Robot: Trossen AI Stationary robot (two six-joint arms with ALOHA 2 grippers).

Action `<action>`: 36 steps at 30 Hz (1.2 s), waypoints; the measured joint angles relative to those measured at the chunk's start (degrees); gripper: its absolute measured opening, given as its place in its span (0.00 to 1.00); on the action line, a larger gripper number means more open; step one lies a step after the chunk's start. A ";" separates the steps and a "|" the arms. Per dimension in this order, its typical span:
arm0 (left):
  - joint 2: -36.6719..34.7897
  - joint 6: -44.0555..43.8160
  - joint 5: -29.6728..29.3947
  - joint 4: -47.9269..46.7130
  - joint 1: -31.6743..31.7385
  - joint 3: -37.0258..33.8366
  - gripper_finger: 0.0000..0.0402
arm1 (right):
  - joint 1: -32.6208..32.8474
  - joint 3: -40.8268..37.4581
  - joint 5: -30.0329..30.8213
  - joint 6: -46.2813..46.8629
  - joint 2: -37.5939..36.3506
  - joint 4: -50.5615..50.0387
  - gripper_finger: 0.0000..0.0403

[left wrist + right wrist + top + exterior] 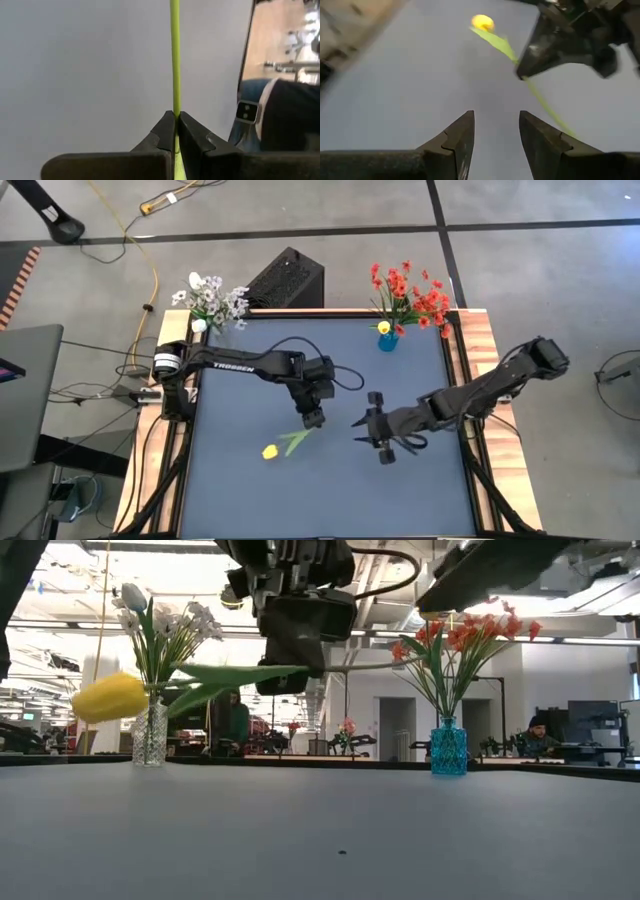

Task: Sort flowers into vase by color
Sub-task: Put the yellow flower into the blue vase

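clear vase: back left corner of the table, a glass vase with the white flowers in it, upright.

tulip: yellow bloom on a long green stem, held up off the table and lying roughly level. In the low view the bloom hangs in the air in front of the clear vase, leaves trailing back toward the gripper. Bloom end points toward the front left.

left gripper: over the middle of the table, fingers pinched tight on the tulip's stem. The left wrist view shows the two pads squeezed together with the thin green stem running straight out from between them, so yeah, it's got it.

right gripper: just to the right of the left one, near the middle of the table, close by but not touching anything. Fingers stand partly apart with nothing between them, just bare table. From its wrist camera you can see the tulip and the left gripper ahead of it.

blue vase: back of the table, right of centre, teal glass, holding the red flowers plus one yellow bloom up high among them.

background: a couple of people in the room beyond the table in the low view, too far off to tell much.
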 joint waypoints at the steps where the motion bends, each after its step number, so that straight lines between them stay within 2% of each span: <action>1: 0.00 -1.38 -0.24 0.28 0.00 0.00 0.00 | 0.01 1.27 1.79 -1.67 1.31 -1.39 0.45; 4: 0.00 -5.95 -1.93 0.28 0.00 0.02 0.00 | -0.77 5.02 4.13 -6.66 5.17 -5.17 0.45; 9: 0.00 -8.30 -0.58 0.04 0.06 0.02 0.00 | -3.51 8.47 2.85 -12.35 8.60 -8.12 0.45; 13: 0.00 -6.90 2.00 -0.26 -0.71 0.04 0.00 | -5.57 8.90 2.83 -14.36 8.68 -11.04 0.45; 26: -0.02 -6.24 1.88 -0.20 -2.08 0.07 0.00 | -8.28 8.89 3.03 -19.32 8.68 -15.36 0.44; 30: -0.02 -5.42 1.90 -0.21 -2.10 0.07 0.00 | -8.28 8.89 3.03 -19.31 8.68 -15.35 0.38; 36: -0.04 -4.23 2.52 -0.19 -2.10 0.07 0.00 | -8.28 8.89 3.03 -19.33 8.68 -15.36 0.23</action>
